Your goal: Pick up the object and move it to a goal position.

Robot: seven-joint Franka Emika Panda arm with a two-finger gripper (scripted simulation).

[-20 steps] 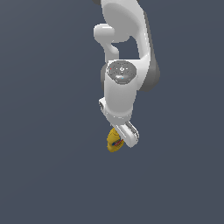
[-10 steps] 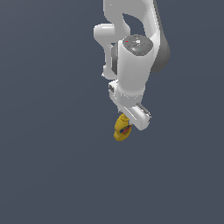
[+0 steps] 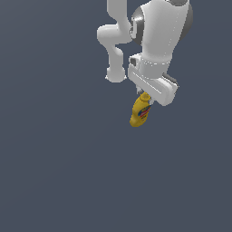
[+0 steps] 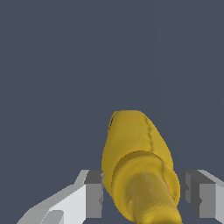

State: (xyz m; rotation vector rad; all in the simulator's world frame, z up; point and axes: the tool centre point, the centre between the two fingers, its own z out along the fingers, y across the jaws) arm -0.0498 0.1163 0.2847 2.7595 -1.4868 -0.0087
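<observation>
The small yellow bottle [image 3: 140, 112] hangs in the air, held at its top end by the tool [image 3: 146, 100]. It tilts a little, with its bottom end pointing down toward 7 o'clock in the exterior view. A red and blue label shows on its side. In the wrist view the bottle [image 4: 138, 166] sits between the two gray fingers [image 4: 93, 194], which press close on both sides of it. So the tool's fingers are well apart and grip the bottle. The white arm [image 3: 156, 41] rises above it toward 12 o'clock. All around is plain dark gray.
</observation>
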